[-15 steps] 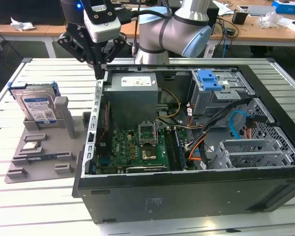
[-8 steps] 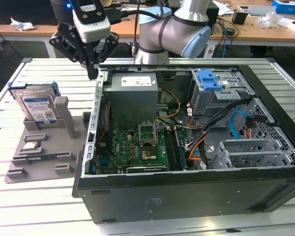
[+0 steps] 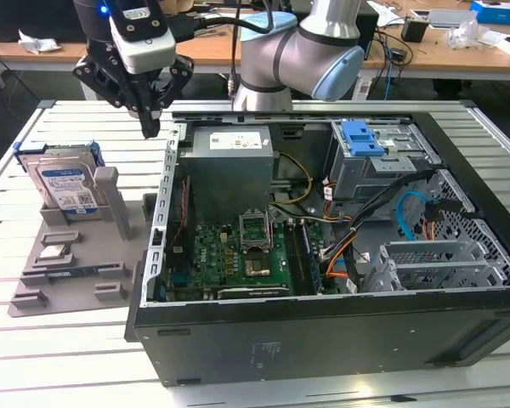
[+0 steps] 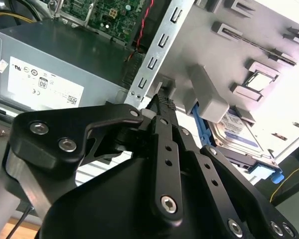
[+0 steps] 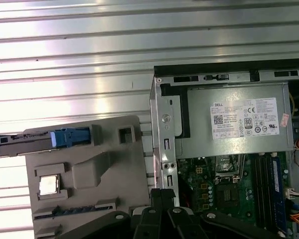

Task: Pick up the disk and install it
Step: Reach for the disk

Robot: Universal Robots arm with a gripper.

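The disk (image 3: 65, 184), a silver drive with a white-and-blue label in a blue bracket, stands upright in a slot of the grey fixture (image 3: 110, 274) at the exterior view's left. It also appears in the second wrist view (image 4: 237, 133) and, edge-on, in the first wrist view (image 5: 45, 140). My gripper (image 3: 150, 127) hangs shut and empty above the gap between the fixture and the open computer case (image 3: 238, 344). That puts it to the exterior view's right of the disk and higher than it. Its closed black fingertips point down in both wrist views (image 4: 160, 102) (image 5: 162, 193).
The case lies open with its power supply (image 3: 231, 161), motherboard (image 3: 238, 255), loose cables and a drive cage with a blue latch (image 3: 363, 138). A small square chip (image 3: 53, 252) rests on the fixture. A slatted metal table (image 3: 59, 365) carries everything. Cluttered desks stand behind.
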